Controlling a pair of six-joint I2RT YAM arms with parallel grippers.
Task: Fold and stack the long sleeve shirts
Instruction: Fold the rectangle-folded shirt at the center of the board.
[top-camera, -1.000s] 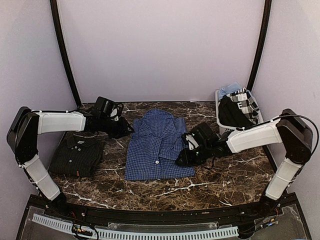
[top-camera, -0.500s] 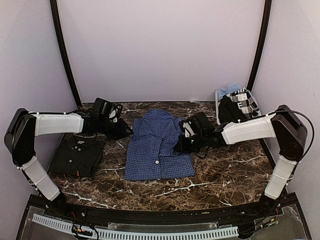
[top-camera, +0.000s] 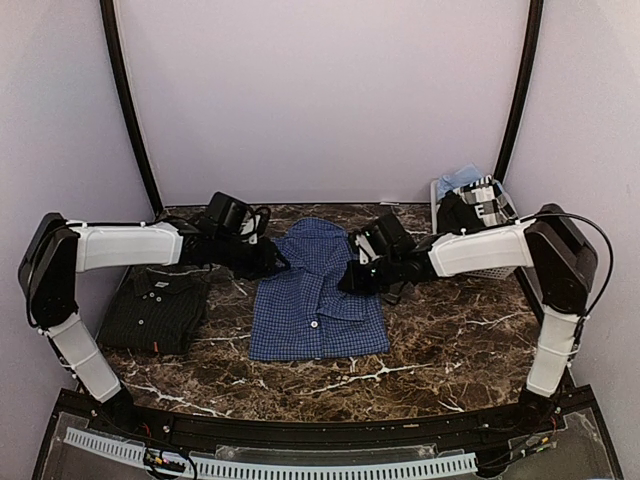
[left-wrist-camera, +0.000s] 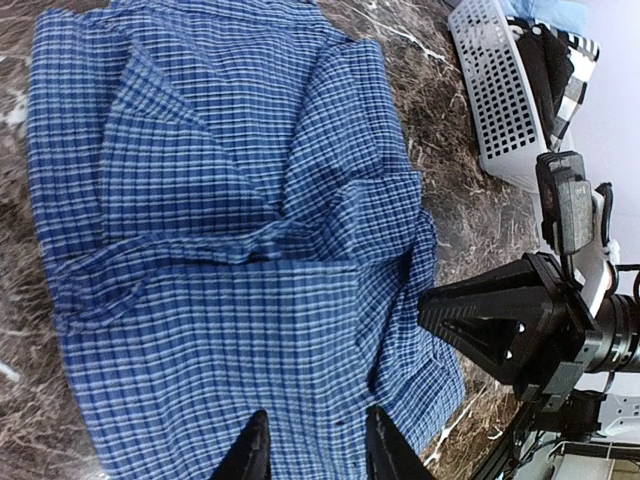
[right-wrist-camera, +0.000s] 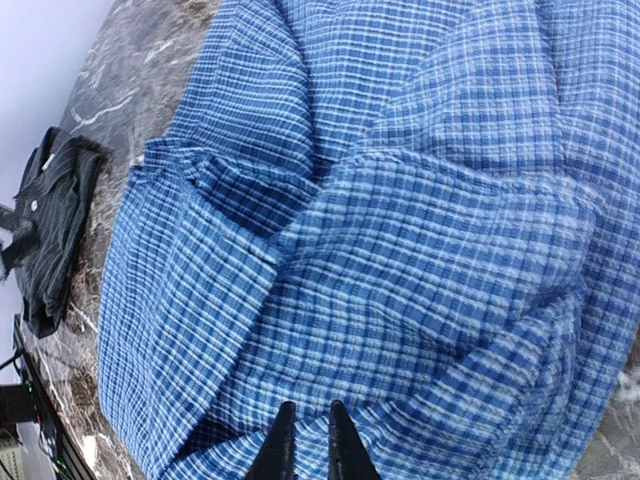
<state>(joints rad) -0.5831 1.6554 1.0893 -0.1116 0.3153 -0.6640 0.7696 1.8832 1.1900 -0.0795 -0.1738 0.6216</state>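
L gripper (left-wrist-camera: 316, 418) spread over blue shirt (left-wrist-camera: 200, 200); R gripper (right-wrist-camera: 310, 408) cropped, can't tell if clamped.

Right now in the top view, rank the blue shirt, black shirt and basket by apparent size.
Blue shirt: largest.
Black shirt and basket: too close to rank; the basket is farther back and partly hidden by the right arm.

Even, soft overhead light; faint shadows; all views sharp; wrist views slightly distorted.
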